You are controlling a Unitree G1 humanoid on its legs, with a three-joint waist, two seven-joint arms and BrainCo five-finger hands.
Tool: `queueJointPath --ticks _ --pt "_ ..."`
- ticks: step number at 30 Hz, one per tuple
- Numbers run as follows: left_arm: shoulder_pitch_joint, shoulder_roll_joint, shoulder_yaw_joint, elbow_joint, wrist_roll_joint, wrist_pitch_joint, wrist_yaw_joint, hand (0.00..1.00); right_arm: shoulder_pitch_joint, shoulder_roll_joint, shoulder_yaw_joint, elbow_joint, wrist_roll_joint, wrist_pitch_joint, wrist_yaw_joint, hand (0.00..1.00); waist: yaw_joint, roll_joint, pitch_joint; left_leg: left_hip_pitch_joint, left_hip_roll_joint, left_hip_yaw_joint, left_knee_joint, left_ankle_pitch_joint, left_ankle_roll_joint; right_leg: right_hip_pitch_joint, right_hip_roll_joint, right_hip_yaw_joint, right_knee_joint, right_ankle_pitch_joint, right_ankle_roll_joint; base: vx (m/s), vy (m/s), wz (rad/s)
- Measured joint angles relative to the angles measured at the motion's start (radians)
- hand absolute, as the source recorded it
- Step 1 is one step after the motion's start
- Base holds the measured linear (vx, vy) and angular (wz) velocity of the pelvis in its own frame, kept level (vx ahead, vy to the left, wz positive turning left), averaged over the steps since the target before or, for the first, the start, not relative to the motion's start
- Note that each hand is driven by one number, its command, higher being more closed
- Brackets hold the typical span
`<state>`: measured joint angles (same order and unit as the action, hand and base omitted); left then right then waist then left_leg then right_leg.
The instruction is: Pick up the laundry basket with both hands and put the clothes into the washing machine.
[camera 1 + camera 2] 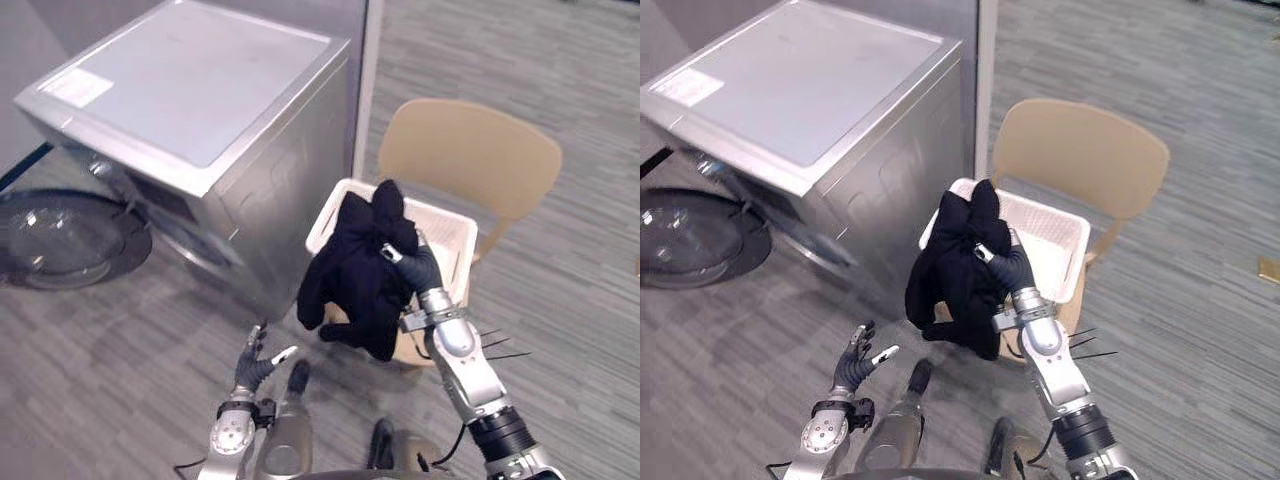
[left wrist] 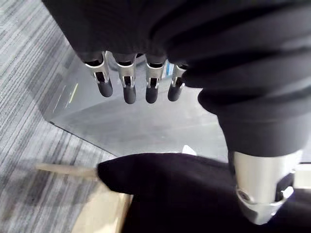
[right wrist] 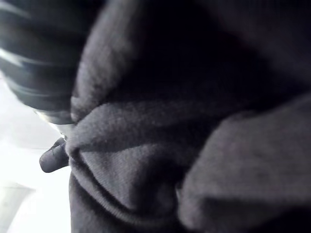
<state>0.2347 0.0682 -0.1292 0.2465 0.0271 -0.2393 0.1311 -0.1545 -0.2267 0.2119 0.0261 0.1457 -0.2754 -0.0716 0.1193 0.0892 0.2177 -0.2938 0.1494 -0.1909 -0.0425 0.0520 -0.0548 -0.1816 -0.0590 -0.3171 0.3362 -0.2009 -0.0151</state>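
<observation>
The laundry basket (image 1: pixel 458 236) is seen resting on the seat of a tan chair (image 1: pixel 480 150), just beside the right flank of the washing machine (image 1: pixel 200 110). It is not grasped by either hand. A black garment (image 1: pixel 355 280) is held bunched in the right hand (image 1: pixel 418 264), whose fingers are closed into the cloth. The garment hangs over the basket's edge nearest the machine, its lower folds below the rim on the outside. Whether other clothes lie in the basket cannot be told, as its inside is partly hidden by the garment. The left hand (image 1: pixel 256 366) is held low over the floor near the machine's front corner, fingers (image 2: pixel 128 86) loose and straight, with nothing in it. The machine's round door (image 1: pixel 60 238) is swung wide open on the side far from the basket. Judged progress: one garment is out of the basket, but nothing is seen loaded. The carry round to the open door and the drop into the drum are left to do, along with any further clothes.
</observation>
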Motion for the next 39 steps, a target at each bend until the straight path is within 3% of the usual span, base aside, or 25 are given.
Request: queueJointPath --ticks 2,4,5,8,16,19,25,26,32,33,39 --pt "-0.004 -0.005 0.001 -0.062 0.002 -0.007 -0.001 0.0 -0.02 -0.012 -0.021 0.001 0.0 0.0 0.0 1.0 -0.006 -0.025 0.005 -0.026 -0.052 0.092 0.071 0.018 -0.017 -0.014 -0.065 -0.04 -0.049 0.048 -0.001 -0.17 -0.014 0.93" --pt "0.004 -0.005 0.004 -0.111 0.004 -0.013 -0.001 0.0 -0.032 -0.021 -0.028 0.002 0.0 0.0 0.002 1.0 -0.013 -0.022 0.003 -0.002 -0.076 0.147 0.181 0.013 -0.017 -0.017 -0.094 -0.052 -0.072 0.073 0.007 -0.14 0.004 0.56" --pt "0.02 -0.003 0.014 -0.165 0.007 -0.032 -0.001 0.0 -0.035 -0.02 -0.026 0.001 0.0 0.0 0.009 1.0 -0.022 -0.008 -0.006 0.074 -0.065 0.191 0.222 -0.015 -0.01 -0.015 -0.1 -0.064 -0.083 0.092 0.016 -0.07 0.078 0.35" --pt "-0.013 0.021 0.006 -0.219 0.033 -0.062 -0.002 0.0 -0.036 -0.019 -0.031 0.002 -0.001 0.0 0.02 1.0 -0.028 0.012 -0.019 0.152 -0.054 0.208 0.087 -0.027 -0.007 -0.005 -0.093 -0.097 -0.114 0.117 0.041 -0.08 0.12 0.32" --pt "-0.099 0.13 -0.036 -0.264 0.155 -0.066 0.003 0.0 -0.044 0.033 0.041 0.007 -0.001 0.001 0.068 1.0 -0.022 -0.016 -0.059 0.194 -0.118 0.166 0.012 -0.006 0.012 0.075 -0.132 -0.141 -0.197 0.183 0.1 -0.03 0.124 0.24" --pt "-0.186 0.14 -0.098 -0.235 0.223 -0.065 0.004 0.0 -0.085 0.064 0.114 0.048 0.001 0.012 0.095 1.0 -0.021 -0.03 -0.081 0.205 -0.123 0.168 -0.001 0.009 0.016 0.092 -0.129 -0.138 -0.232 0.205 0.105 0.06 0.029 0.01" --pt "-0.306 0.137 -0.208 -0.096 0.259 -0.05 0.009 0.0 -0.138 0.073 0.218 0.086 0.042 0.02 0.118 1.0 -0.026 -0.033 -0.111 0.236 -0.112 0.179 -0.003 0.009 0.016 0.141 -0.103 -0.119 -0.296 0.231 0.099 0.04 -0.019 -0.08" --pt "-0.322 0.131 -0.224 -0.072 0.261 -0.047 0.012 1.0 -0.141 0.073 0.227 0.094 0.045 0.022 0.118 1.0 -0.026 -0.033 -0.119 0.236 -0.109 0.179 -0.004 0.009 0.015 0.145 -0.096 -0.119 -0.309 0.236 0.097 0.02 -0.036 -0.08" --pt "-0.423 0.126 -0.314 0.079 0.296 -0.003 0.023 1.0 -0.188 0.094 0.357 0.116 0.132 0.046 0.145 1.0 -0.029 -0.035 -0.139 0.242 -0.083 0.177 -0.012 0.018 0.001 0.176 -0.058 -0.118 -0.379 0.274 0.075 -0.01 -0.025 -0.03" --pt "-0.424 0.125 -0.323 0.08 0.296 -0.002 0.024 1.0 -0.198 0.107 0.385 0.116 0.156 0.046 0.154 0.0 -0.031 -0.037 -0.141 0.244 -0.078 0.175 -0.013 0.019 -0.004 0.181 -0.047 -0.117 -0.391 0.278 0.07 -0.04 -0.04 -0.04" --pt "-0.432 0.125 -0.335 0.08 0.258 -0.003 0.024 1.0 -0.204 0.112 0.405 0.116 0.157 0.046 0.165 0.0 -0.028 -0.048 -0.159 0.245 -0.05 0.172 -0.016 0.018 -0.027 0.195 -0.014 -0.114 -0.43 0.294 0.05 -0.04 -0.042 -0.03"
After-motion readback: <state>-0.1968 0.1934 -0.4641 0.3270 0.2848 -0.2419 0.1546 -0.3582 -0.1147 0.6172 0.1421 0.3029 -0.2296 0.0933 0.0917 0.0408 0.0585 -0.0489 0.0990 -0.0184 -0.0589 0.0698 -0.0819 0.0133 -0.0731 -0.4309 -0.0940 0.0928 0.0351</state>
